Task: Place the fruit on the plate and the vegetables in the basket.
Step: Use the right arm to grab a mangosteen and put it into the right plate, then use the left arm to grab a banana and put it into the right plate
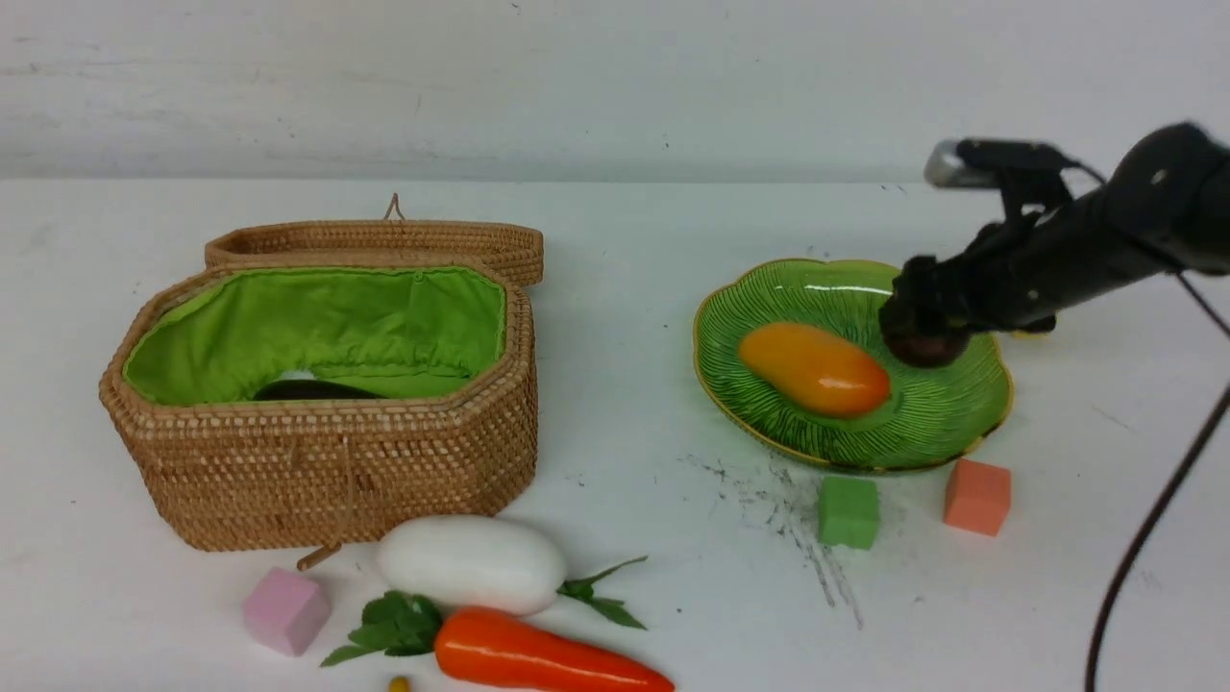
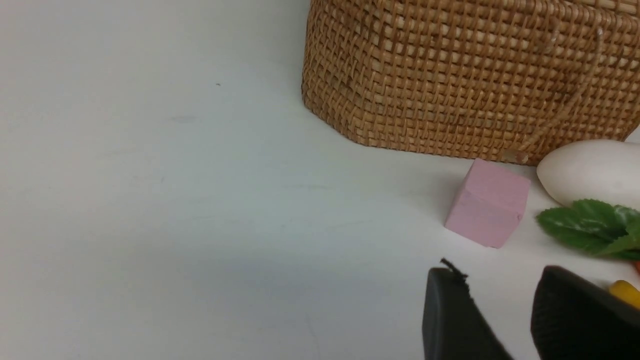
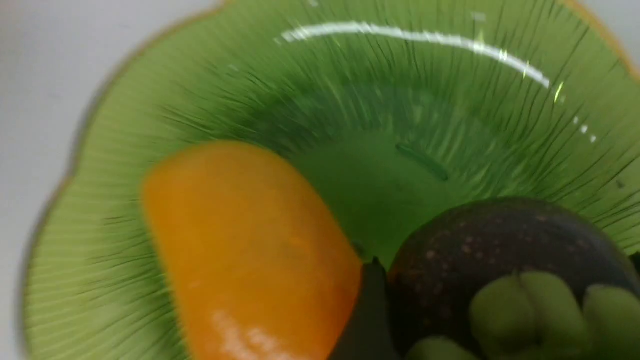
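Release point: mangosteen (image 1: 927,348) over plate (image 1: 922,423)
Your right fingers (image 1: 924,317) clamped it above the right side, beside the mango (image 1: 815,369).

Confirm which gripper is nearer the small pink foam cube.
Left. The left gripper sits close to the pink foam cube; the right gripper is far off over the scalloped green plate, holding the round dark-purple mangosteen.

Matte black tubular right arm (image 1: 1086,255), a small silver-grey camera module (image 1: 947,163) bracketed above, thin black cable (image 1: 1143,538) trailing. The left end effector (image 2: 497,272) has black, finely textured fingers (image 2: 575,320).
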Tool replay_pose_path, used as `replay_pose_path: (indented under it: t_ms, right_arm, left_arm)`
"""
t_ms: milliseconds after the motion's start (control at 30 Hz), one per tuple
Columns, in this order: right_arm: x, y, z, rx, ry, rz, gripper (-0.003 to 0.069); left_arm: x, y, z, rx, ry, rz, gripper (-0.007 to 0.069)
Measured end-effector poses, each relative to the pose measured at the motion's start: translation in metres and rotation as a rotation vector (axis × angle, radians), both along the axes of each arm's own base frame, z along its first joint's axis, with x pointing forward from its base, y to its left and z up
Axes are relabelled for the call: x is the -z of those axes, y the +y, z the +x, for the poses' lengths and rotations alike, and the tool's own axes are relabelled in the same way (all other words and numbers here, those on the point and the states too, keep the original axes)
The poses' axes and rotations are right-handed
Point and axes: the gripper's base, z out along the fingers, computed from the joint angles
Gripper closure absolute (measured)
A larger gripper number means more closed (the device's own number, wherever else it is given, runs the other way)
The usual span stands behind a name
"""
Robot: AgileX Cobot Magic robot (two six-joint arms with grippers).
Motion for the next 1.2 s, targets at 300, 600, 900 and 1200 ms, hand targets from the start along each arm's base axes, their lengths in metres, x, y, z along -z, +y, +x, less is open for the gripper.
replay_pose_path:
  t_ms: [300, 600, 900, 1200]
  right_arm:
    - [0.017, 0.0, 0.005, 0.028, 0.015, 0.016, 0.0057]
    - [0.007, 0.002, 0.0, 0.001, 0.037, 0.024, -0.0012]
    - [-0.064, -0.001, -0.024, -0.062, -0.079, -0.043, 0.0079]
    - [-0.164, -0.004, -0.105, -0.151, -0.082, -0.097, 0.0088]
  left_arm:
    - [0.0, 0.0, 0.0, 0.0, 0.0, 0.0, 0.0386]
    - [0.0, 0.0, 0.0, 0.0, 0.0, 0.0, 0.0386]
    - [0.0, 0.0, 0.0, 0.0, 0.0, 0.0, 0.0386]
    - [0.0, 0.0, 0.0, 0.0, 0.0, 0.0, 0.0386]
